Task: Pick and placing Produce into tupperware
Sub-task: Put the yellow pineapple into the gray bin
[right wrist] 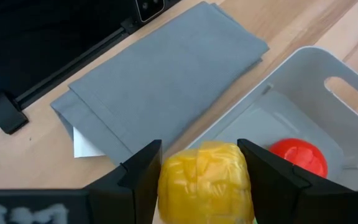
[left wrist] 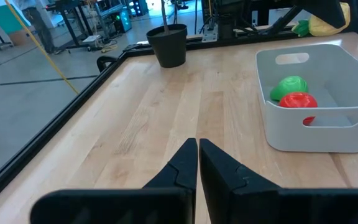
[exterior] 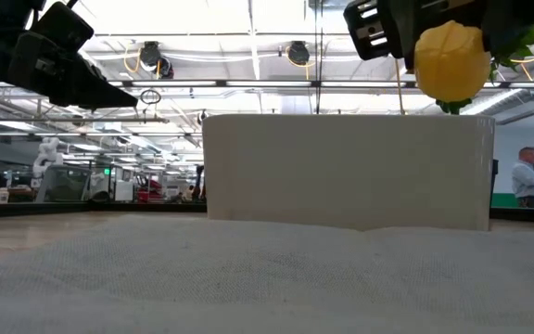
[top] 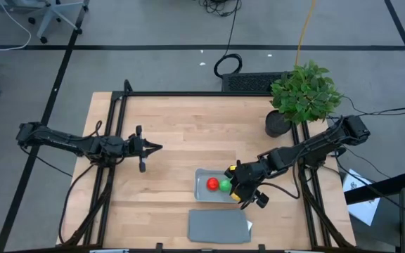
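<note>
Two down, one to go: the red round toy piece (top: 211, 184) and green round one (top: 225, 185) sit in the shallow grey-blue plastic tub (top: 201, 196), right claw (top: 239, 184) holding the yellow piece (right wrist: 205, 182) right above it, left claw (top: 153, 147) closed, parked far left on the desk (top: 174, 126).

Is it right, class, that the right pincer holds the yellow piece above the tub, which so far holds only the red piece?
Not quite. The tub holds both the red and green pieces, per the left wrist view. The right pincer does hold the yellow piece.
</note>
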Available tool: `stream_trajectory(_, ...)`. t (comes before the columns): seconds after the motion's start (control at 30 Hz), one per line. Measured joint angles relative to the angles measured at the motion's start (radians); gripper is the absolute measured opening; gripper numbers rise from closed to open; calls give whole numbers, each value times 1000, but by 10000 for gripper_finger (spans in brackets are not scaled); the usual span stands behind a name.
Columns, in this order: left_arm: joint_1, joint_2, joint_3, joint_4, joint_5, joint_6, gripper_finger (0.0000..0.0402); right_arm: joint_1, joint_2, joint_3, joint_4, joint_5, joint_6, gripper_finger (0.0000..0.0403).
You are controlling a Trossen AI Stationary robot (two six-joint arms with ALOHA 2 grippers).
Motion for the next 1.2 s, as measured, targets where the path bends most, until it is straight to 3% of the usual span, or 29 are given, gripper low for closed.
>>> stream_trajectory(0.23,0,0,0,0,0,0,21,-9,0,0,3,0,-43,187)
stream_trajectory(0.73,0,0,0,0,0,0,21,-165,33,0,130,-14,-179,182)
stream_trajectory(0.9,0,0,0,0,0,0,21,-172,85,0,151,-71,-185,182)
stream_trajectory(1.2,0,0,0,19,0,-1,21,-171,106,0,99,-73,-266,182)
